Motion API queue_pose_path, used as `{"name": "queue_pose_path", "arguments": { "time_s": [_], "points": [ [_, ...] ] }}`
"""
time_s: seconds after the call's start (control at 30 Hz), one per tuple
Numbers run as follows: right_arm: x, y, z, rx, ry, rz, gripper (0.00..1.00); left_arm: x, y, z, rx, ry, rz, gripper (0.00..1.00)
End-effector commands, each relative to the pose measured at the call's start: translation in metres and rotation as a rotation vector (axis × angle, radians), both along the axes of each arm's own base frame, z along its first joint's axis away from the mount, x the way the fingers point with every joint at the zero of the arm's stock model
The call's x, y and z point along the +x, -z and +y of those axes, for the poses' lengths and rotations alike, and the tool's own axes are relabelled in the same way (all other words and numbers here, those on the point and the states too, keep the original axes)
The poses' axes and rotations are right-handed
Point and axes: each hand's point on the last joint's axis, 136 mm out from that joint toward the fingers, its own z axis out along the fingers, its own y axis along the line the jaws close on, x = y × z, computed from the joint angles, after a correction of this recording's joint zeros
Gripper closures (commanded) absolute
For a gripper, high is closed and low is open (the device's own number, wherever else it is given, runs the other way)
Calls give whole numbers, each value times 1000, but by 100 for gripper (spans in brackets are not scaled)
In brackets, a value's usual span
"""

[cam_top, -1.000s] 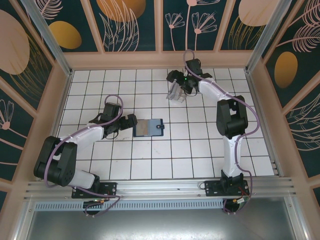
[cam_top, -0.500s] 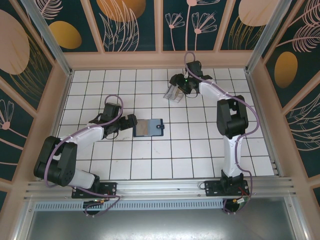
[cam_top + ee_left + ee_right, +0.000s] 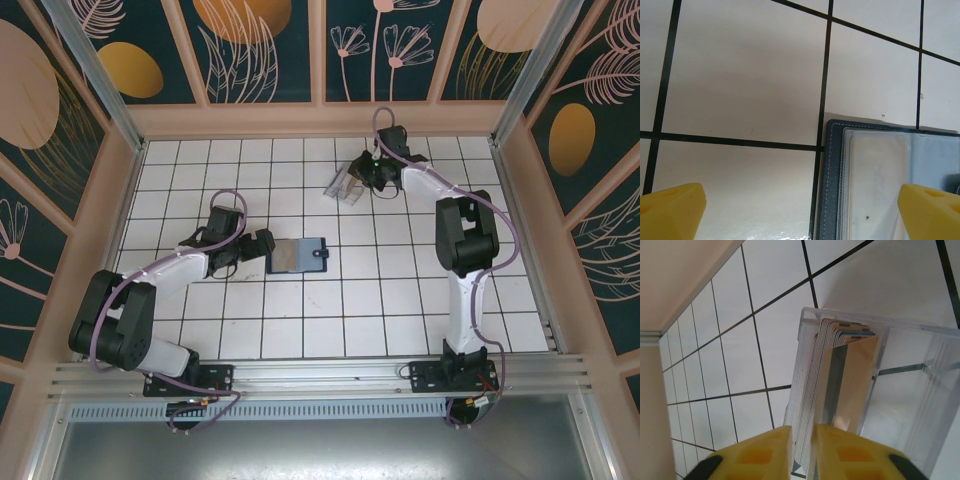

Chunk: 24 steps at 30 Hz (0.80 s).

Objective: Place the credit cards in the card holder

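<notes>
Navy wallet [image 3: 298, 254] lies open, seemingly unloaded. Your right gripper [image 3: 802, 450] pinches cards [image 3: 840, 370] in the clear tray [image 3: 920, 390]; your left gripper [image 3: 802, 200] waits, spread wide.

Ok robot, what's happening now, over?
Left jaws open at wallet edge. Right jaws pinching cards in clear tray. Nothing blocking wallet.

Bright, even overhead light, soft shadows and a faint glare on the white tiles [image 3: 740, 75], close-ups slightly soft.
</notes>
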Motion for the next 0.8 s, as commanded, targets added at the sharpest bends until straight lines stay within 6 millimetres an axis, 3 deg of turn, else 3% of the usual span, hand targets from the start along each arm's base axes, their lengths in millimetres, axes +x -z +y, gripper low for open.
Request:
{"name": "queue_pose_path", "arguments": {
  "time_s": [0.0, 0.17, 0.57, 0.77],
  "points": [
    [2, -36, 3, 56, -18, -83, 84, -1, 3, -3, -13, 8, 3, 1],
    [2, -37, 2, 68, -23, -83, 96, 1, 3, -2, -3, 10, 6, 1],
    [-11, -38, -8, 33, -47, -54, 100, 2, 5, -4, -2, 15, 19, 2],
    [-25, -15, -28, -43, -38, 16, 100, -1, 18, -5, -10, 12, 47, 2]
  ]
}}
